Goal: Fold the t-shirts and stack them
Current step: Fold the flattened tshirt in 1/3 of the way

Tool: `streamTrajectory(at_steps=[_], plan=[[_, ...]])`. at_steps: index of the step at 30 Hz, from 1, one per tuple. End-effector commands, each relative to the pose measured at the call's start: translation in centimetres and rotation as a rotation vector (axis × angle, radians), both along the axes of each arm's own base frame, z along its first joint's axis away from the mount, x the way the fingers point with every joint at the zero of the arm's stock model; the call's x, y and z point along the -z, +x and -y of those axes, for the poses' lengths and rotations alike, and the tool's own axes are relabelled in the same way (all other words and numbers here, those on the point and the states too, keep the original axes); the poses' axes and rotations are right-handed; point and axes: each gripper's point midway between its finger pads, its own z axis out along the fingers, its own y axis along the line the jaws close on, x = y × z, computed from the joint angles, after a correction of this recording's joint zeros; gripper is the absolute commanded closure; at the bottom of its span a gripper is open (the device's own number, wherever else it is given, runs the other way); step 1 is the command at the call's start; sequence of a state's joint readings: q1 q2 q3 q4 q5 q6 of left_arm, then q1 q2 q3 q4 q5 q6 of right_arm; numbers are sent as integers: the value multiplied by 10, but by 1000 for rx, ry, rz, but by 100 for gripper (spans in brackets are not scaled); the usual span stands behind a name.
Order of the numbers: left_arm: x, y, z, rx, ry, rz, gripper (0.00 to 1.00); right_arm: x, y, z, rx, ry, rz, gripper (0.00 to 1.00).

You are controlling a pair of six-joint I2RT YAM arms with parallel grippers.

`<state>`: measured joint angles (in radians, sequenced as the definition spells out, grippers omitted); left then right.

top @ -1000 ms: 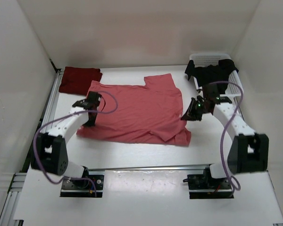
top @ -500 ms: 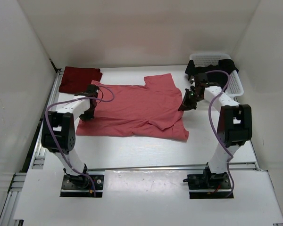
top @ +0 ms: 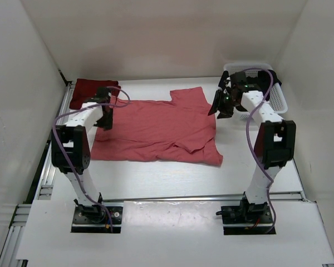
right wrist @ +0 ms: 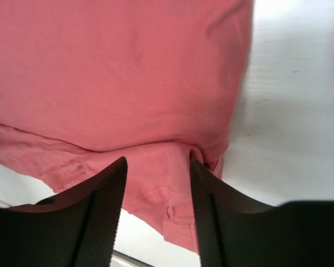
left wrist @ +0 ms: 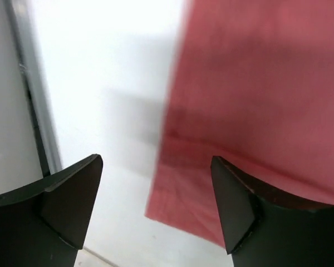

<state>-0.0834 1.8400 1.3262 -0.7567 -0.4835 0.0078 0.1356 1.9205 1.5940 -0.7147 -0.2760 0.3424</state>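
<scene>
The salmon pink t-shirt [top: 156, 129] lies spread in the middle of the table, with a rumple near its front right corner. My left gripper [top: 104, 121] hovers open over its left edge [left wrist: 250, 100], fingers wide apart and holding nothing. My right gripper [top: 218, 109] hangs open over the shirt's right side [right wrist: 128, 72], with a wrinkled sleeve fold [right wrist: 167, 206] lying below the gap. The maroon t-shirt [top: 92, 92] rests folded at the back left. The black t-shirt [top: 260, 83] drapes over the basket at the back right.
A white perforated basket [top: 279, 100] stands at the back right corner, right behind my right arm. A metal rail [left wrist: 33, 100] runs along the table's left edge. White walls enclose three sides.
Both arms swung toward the back, dragging the pink shirt a little that way. Both grippers were shut a moment ago and now stand open, having let go of the cloth.
</scene>
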Motion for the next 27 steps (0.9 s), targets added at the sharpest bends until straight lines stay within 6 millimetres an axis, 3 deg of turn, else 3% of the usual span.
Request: streamTrajectory(at_steps=[1,2,3,4,5,7,8,9,11,15,19,26,27], plan=[[-59,25,-33,-97,35,187,7,-75,-13,22,50,-94,149,43],[-67,13,-46,-128,22,180,5,-59,-34,30,59,-126,88,43],[-69,9,-45,-126,-20,176,5,-53,-46,33,71,-138,66,43],[-71,1,-45,-126,-55,163,5,-57,-62,36,72,-136,77,43],[-66,-17,-45,-133,-101,127,5,-32,-88,31,47,-107,4,43],[-50,-45,-23,-96,-212,39,6,-27,-114,26,45,-59,-13,44],[-30,-67,-18,-96,-235,-28,6,-20,-124,25,49,-44,-31,44],[-26,-77,-10,-84,-274,-38,8,-6,-140,24,52,-28,-53,44],[-6,-99,-1,-82,-314,-106,11,2,-154,17,65,47,-82,45],[11,-104,10,-69,-375,-136,11,28,-181,21,149,129,-110,43],[30,-94,-1,-93,-335,-151,11,44,-189,15,166,179,-86,40],[51,-86,-8,-122,-339,-186,11,71,-177,19,208,180,-73,40],[53,-87,-8,-123,-340,-195,14,76,-176,24,229,161,-85,40]])
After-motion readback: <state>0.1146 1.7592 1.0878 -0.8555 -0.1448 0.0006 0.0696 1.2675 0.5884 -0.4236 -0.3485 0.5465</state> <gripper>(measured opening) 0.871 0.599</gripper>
